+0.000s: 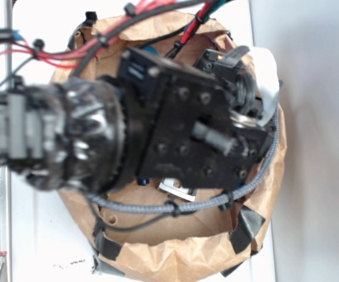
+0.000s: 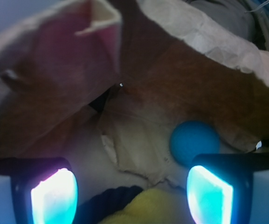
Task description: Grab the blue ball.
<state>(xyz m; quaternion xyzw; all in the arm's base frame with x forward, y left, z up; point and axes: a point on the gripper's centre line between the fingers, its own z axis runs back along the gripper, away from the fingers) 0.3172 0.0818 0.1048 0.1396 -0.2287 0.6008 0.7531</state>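
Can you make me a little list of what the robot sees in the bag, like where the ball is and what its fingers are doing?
place: inside a brown paper bag
blue ball: on the bag floor, just above the right fingertip, not held
gripper: open, nothing between the fingers
dark rope: bottom centre, between the fingers
yellow thing: bottom edge, too blurred to name
outside view: arm hides most of the ball

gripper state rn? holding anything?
Gripper: open, holding nothing. The small teal-blue matte ball lies just above the right finger pad, outside the jaws, on the crumpled brown paper lining.
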